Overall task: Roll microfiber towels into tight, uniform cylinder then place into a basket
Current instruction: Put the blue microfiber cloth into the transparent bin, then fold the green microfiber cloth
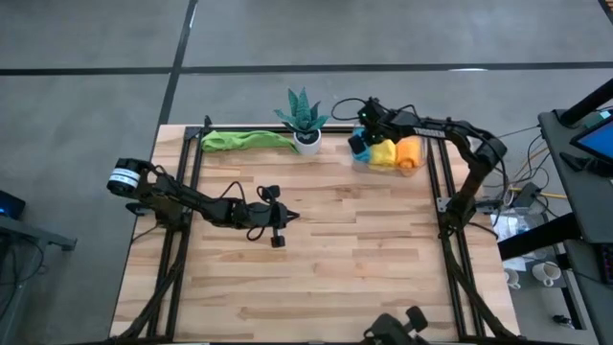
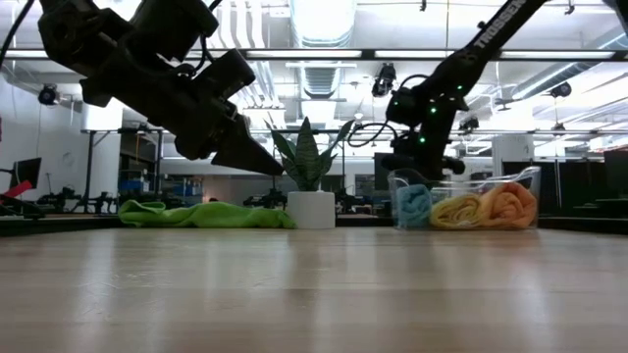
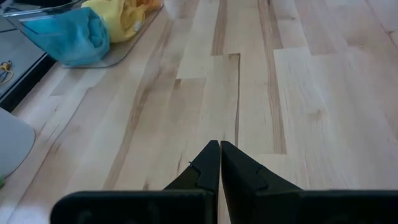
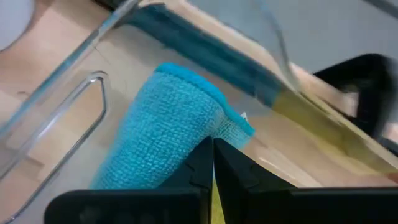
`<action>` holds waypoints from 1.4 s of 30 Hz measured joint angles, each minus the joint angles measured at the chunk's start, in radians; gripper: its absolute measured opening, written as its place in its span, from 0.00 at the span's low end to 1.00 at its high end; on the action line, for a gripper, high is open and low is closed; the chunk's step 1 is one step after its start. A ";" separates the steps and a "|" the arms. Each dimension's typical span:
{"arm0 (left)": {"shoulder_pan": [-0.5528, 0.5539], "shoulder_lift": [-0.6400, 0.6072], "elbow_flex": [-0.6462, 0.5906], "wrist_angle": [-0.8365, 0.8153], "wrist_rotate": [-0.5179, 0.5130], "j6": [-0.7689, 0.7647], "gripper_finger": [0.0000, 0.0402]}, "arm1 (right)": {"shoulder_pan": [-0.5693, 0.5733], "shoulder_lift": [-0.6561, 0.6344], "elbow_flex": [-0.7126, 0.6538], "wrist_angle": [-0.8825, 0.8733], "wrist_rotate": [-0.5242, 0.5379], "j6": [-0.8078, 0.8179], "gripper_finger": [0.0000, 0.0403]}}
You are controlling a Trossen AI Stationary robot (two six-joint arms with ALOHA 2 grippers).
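Right gripper (image 4: 212, 163) over basket (image 2: 525, 179), fingers pinched together, holding nothing, tips at blue roll (image 4: 163, 134). Green towel (image 1: 244, 140) unrolled at table's far edge (soft, limp, light): pinch corner or hem. Left gripper (image 3: 220, 163) closed, empty, mid-table.

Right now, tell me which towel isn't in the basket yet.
The green towel: it lies stretched out and unrolled along the table's far edge, left of the potted plant. The blue, yellow and orange towels sit rolled inside the basket.
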State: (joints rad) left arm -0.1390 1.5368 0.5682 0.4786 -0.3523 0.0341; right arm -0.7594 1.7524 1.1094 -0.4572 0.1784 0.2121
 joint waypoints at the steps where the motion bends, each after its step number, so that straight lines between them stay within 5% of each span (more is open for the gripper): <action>1: 0.000 0.000 0.000 0.000 0.000 0.000 0.00 | 0.001 0.012 0.012 -0.009 -0.013 -0.001 0.02; 8: 0.000 0.000 -0.002 -0.006 0.000 0.000 0.00 | 0.004 0.022 0.033 -0.046 -0.022 -0.006 0.02; 16: 0.000 0.000 -0.002 -0.017 0.000 0.000 0.00 | 0.027 -0.197 -0.050 -0.108 0.006 0.000 0.02; 24: 0.000 0.000 0.005 -0.017 0.000 0.000 0.00 | 0.162 -0.345 -0.130 0.128 -0.121 0.053 0.02; 33: 0.002 0.000 0.011 -0.016 0.000 0.008 0.00 | 0.232 -0.134 0.061 0.017 -0.117 -0.012 0.02; 42: 0.002 0.000 0.010 -0.017 -0.002 0.001 0.00 | 0.254 0.018 0.241 -0.255 0.029 -0.082 0.02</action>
State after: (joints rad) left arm -0.1368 1.5368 0.5777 0.4618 -0.3538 0.0348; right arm -0.5057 1.7704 1.3504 -0.7118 0.2071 0.1302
